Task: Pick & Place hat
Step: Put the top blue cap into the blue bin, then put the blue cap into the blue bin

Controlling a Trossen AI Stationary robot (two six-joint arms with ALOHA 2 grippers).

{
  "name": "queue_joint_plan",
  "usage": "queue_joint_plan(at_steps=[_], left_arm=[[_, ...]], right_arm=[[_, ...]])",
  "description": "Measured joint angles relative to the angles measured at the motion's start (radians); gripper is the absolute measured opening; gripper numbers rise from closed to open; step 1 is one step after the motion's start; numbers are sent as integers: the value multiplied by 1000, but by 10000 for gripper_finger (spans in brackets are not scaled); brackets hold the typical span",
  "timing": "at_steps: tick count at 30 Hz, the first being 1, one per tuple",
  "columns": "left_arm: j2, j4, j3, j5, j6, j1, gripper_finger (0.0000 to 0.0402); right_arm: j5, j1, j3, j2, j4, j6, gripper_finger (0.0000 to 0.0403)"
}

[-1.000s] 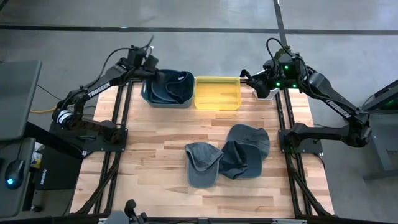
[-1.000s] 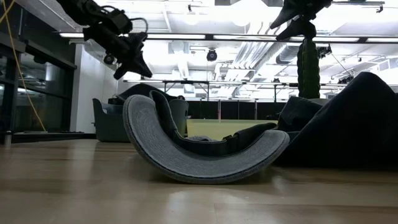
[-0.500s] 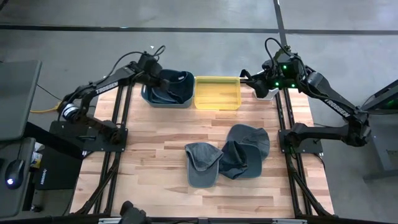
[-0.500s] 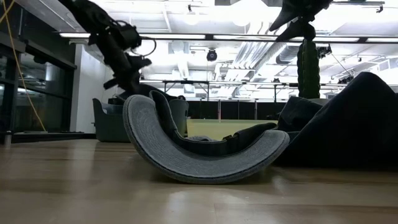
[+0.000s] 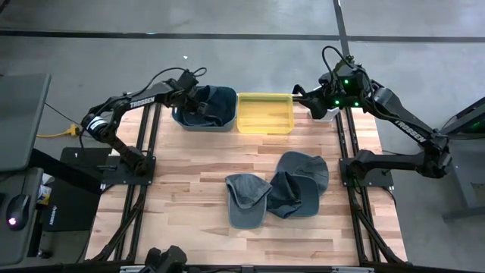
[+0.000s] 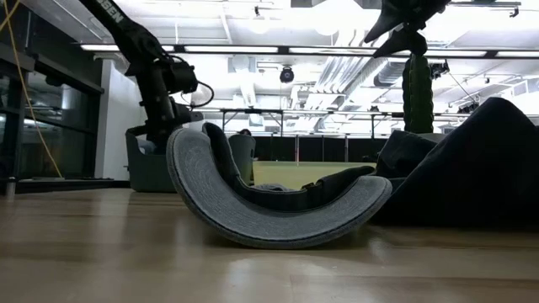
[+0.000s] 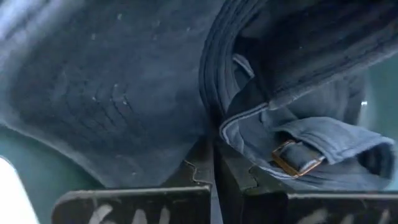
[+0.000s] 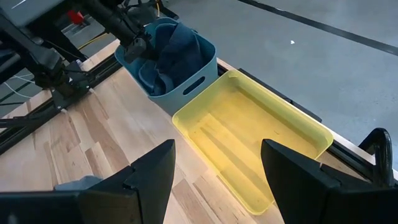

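Note:
A dark blue hat point(image 5: 216, 102) lies crumpled inside the blue-grey bin point(image 5: 180, 117) at the table's far edge. My left gripper point(image 5: 195, 100) is down in that bin, shut, with its tips point(image 7: 214, 158) against the hat point(image 7: 124, 93). The hat's strap and brass buckle point(image 7: 295, 158) show beside the fingers. My right gripper point(image 5: 301, 97) hangs open above the right end of the yellow tray point(image 5: 265, 114) and touches nothing. Three more hats rest on the table's middle: a grey one point(image 5: 246, 199) upside down, and two darker ones point(image 5: 295, 193), point(image 5: 307, 167) overlapping. My left gripper comes from above, slanting down into the bin. Its shut fingertips point(image 7: 199, 171) meet the blue hat where the stitched brim point(image 7: 211, 93) joins the crown. I cannot tell whether any cloth lies between the fingers. The hat rests in the bin.
The yellow tray point(image 8: 249, 137) stands right of the bin point(image 8: 186, 81) and holds nothing. In the low view the upturned grey hat point(image 6: 269, 202) and a dark hat point(image 6: 472, 168) fill the foreground. Bare wood lies along the table's near and left parts.
My left gripper has moved from above the bin's far left corner down into the bin, onto the blue hat. The right arm and the hats on the table have kept still.

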Motion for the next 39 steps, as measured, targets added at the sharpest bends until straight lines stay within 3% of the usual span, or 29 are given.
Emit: queue_joint_plan(at_steps=[10, 25, 33, 39], left_arm=[[3, -15, 12, 5, 0, 0, 0], [2, -226, 255, -28, 78, -3, 0], [1, -315, 320, 17, 132, -91, 0], [1, -315, 322, 33, 117, -194, 0]], right_arm=[[0, 0, 0, 0, -9, 0, 232], [-35, 0, 0, 0, -11, 0, 232], [-91, 0, 0, 0, -28, -32, 232], [-99, 0, 0, 0, -134, -73, 232]])
